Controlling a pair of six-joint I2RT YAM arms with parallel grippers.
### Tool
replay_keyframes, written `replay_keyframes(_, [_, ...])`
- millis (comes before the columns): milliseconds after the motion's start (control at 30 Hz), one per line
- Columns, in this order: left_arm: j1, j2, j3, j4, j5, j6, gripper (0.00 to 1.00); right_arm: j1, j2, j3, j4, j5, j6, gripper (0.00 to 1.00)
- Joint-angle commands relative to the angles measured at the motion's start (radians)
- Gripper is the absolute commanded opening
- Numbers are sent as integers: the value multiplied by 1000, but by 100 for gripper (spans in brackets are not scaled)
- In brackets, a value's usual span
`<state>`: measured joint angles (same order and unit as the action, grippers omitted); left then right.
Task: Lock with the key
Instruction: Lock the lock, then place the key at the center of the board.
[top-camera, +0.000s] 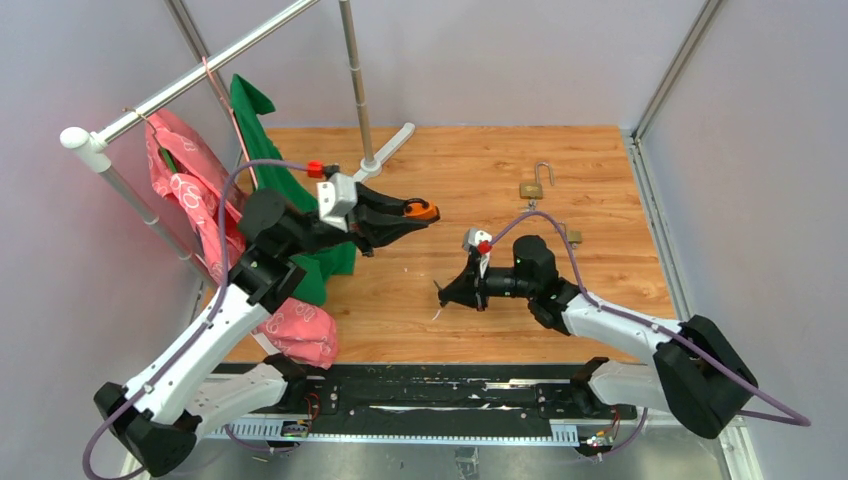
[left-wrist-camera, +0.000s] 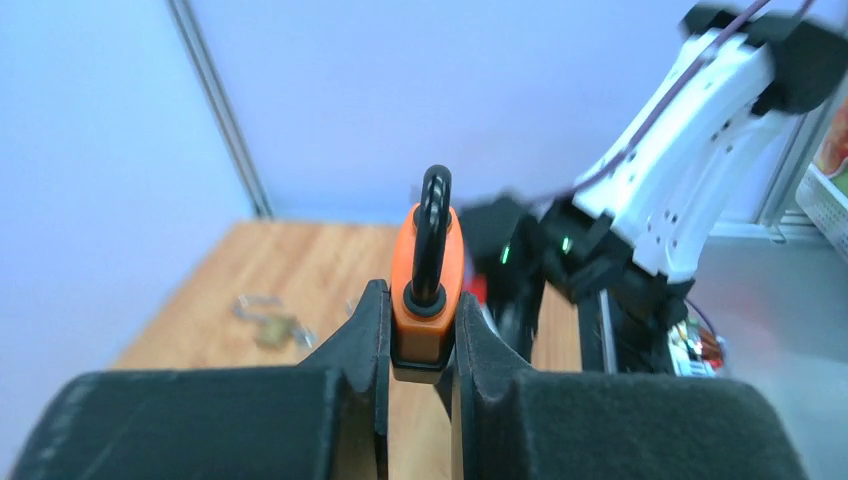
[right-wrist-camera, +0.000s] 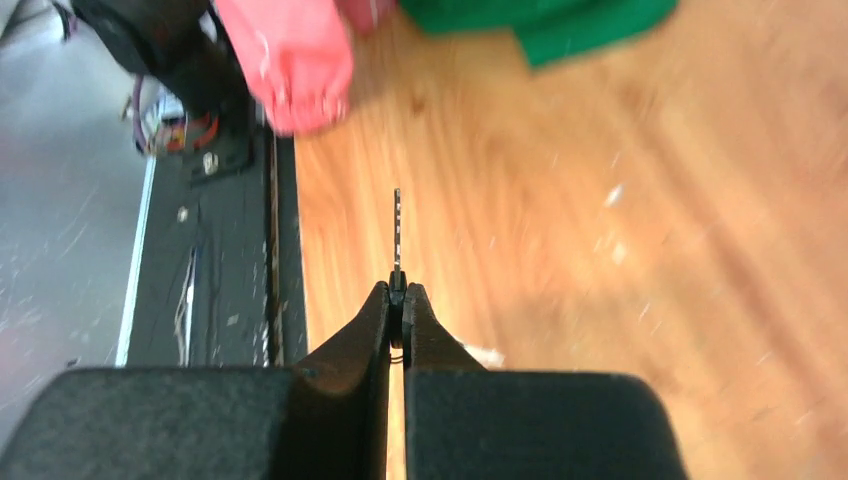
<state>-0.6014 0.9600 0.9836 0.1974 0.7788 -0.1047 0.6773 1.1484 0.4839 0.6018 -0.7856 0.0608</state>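
The orange padlock (left-wrist-camera: 428, 280) was raised above the wooden table (top-camera: 480, 160), clamped by its body between the fingers of the left gripper (left-wrist-camera: 420, 335); those jaws stood narrow, pressed on both its sides; its black shackle (left-wrist-camera: 434, 235) stood up from between the fingers, seen edge-on, so whether it was latched could not be told; the pictures were too coarse to read any writing on it. In the top view it hung just left of the table's middle. At about 6 o'clock from it, and apart from it, the right gripper (right-wrist-camera: 397, 295) held the key (right-wrist-camera: 397, 230); its jaws were all but closed on the key's head, the thin blade sticking out crosswise at the fingertips, above the wood. A brass padlock (top-camera: 532, 190) lay on the table at about 3 o'clock from the orange one, its shackle swung open; its markings were too small to read. A green cloth (top-camera: 270, 150) and a pink cloth (top-camera: 185, 170) hung at 9 o'clock.
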Motion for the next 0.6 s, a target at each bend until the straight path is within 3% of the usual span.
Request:
replay_keyframes(0, [1,-56,53,201,6,17,0,-12,-3,-19,-168,-28,-26,0])
replay_keyframes(200, [8,-71,8,128,-15,-5,0,-12,-107,67,-320,88,-56,0])
replay_keyframes(433, [8,-95,-74,-25,-104,38,0,-20,-67,232,-647,506,4,0])
replay_keyframes(567, [8,-112,-105,-38,-112,41,0,-15,-14,300,-751,437,20,0])
